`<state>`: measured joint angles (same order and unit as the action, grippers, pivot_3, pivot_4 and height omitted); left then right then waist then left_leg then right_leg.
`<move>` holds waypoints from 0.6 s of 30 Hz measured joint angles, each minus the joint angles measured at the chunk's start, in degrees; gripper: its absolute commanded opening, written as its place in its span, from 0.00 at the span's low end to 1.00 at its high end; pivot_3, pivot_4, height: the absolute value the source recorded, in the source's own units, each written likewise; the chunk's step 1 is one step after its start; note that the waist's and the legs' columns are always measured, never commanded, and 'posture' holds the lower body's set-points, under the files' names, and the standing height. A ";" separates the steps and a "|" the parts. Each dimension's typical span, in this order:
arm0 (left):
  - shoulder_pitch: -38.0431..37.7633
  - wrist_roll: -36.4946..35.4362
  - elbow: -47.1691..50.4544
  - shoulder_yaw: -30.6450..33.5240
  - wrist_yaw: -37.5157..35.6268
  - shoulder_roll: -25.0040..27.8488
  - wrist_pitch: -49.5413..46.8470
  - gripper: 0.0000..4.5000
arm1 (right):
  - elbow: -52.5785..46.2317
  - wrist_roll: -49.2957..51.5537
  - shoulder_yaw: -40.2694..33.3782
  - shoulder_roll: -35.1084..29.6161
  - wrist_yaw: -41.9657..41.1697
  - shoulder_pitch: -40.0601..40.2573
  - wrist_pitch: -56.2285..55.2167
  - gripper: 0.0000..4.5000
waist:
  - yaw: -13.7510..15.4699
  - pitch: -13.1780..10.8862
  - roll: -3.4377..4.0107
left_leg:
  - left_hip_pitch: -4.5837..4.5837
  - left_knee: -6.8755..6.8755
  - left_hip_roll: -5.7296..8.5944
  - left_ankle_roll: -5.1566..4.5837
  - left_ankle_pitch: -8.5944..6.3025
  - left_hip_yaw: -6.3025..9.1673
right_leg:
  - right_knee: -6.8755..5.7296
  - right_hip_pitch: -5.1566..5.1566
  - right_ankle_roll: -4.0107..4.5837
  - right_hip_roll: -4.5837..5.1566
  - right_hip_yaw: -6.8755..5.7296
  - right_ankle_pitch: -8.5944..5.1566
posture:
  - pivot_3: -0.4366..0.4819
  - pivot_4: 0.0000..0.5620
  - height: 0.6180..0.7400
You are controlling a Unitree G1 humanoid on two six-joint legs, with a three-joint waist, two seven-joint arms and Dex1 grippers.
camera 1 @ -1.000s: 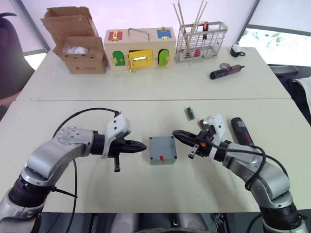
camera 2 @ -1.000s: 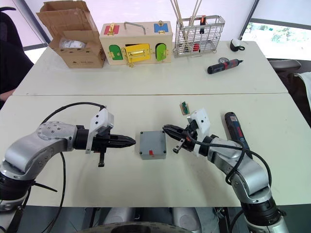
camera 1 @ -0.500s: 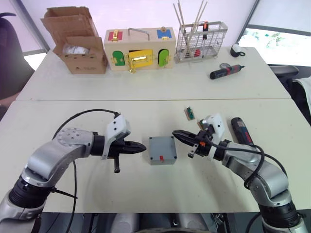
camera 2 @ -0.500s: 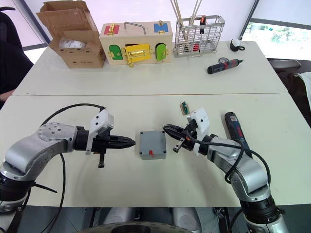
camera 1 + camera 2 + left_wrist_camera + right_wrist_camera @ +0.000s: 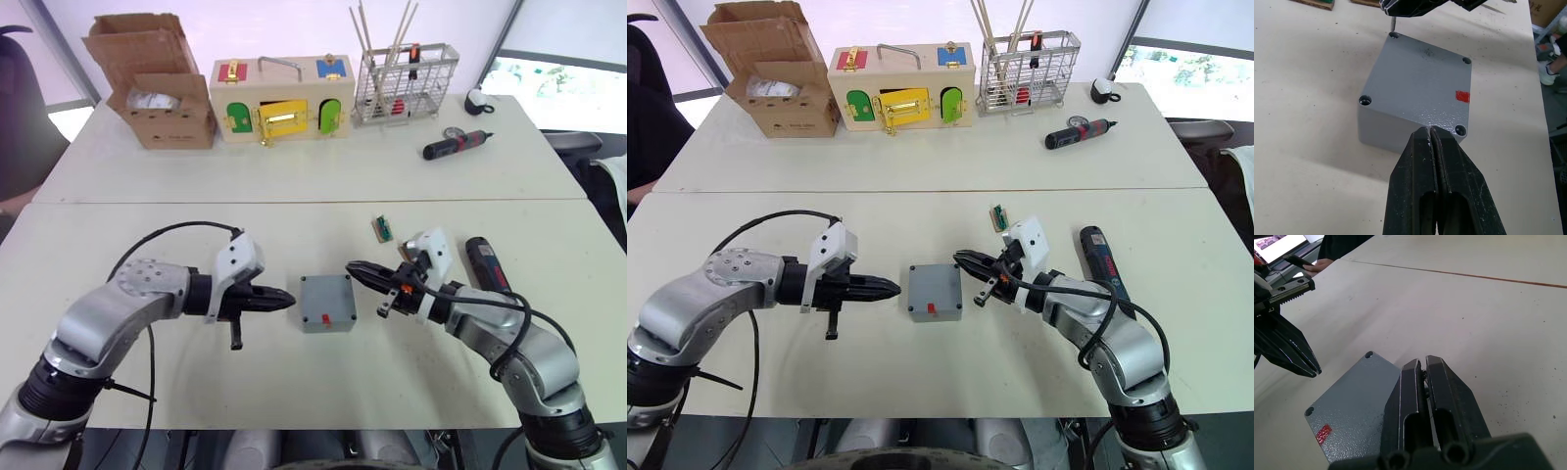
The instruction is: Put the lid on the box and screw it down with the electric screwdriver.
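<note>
Grey lid (image 5: 326, 298) is already seated on the box (image 5: 1382, 134), mid-table, red mark near its front edge, four corner holes visible. No screw heads that I can make out in the holes.

Left gripper (image 5: 290, 302) has its fingers pressed together, holding nothing, tip just at the lid's left edge. Right gripper (image 5: 351, 267) is likewise closed but holding a screw, tip hovering at the lid's right rear corner. Both point inward at the box from opposite sides.

Key geometry: electric screwdriver (image 5: 485, 264) lies flat on the table to the right of the box, beyond the right forearm, long axis running roughly front to back. It's well apart from the left arm, so my read is the right arm should take it. That gripper would need to place the screw, back away from the box, open, and come across the barrel.
</note>
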<state>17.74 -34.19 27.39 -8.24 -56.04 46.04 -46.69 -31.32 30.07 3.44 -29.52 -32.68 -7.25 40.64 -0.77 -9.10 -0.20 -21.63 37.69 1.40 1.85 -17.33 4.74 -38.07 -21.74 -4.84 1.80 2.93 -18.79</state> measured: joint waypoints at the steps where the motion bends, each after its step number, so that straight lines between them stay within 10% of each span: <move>1: 0.00 0.00 0.00 -0.01 0.00 0.00 0.00 0.00 | -0.10 0.04 0.00 0.00 -0.03 0.00 0.01 0.02 | 0.00 0.00 0.00 | 0.00 0.00 0.00 0.00 0.00 0.00 | 0.00 0.00 0.00 0.00 0.00 0.00 | 0.48 0.27 1.00; 18: -0.08 0.01 0.00 -0.09 -0.06 0.00 0.00 0.00 | -1.27 0.63 0.01 -0.12 0.19 0.05 0.35 0.02 | 0.00 0.00 0.00 | 0.00 0.00 0.00 0.00 0.00 0.00 | 0.00 0.00 0.00 0.00 0.00 0.00 | 0.48 0.27 1.00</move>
<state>17.66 -34.18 27.39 -8.33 -56.10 46.03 -46.69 -32.59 30.70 3.45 -29.65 -32.49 -7.21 41.00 -0.76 -9.10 -0.19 -21.63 37.69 1.40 1.85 -17.33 4.74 -38.07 -21.74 -4.83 1.80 2.93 -18.79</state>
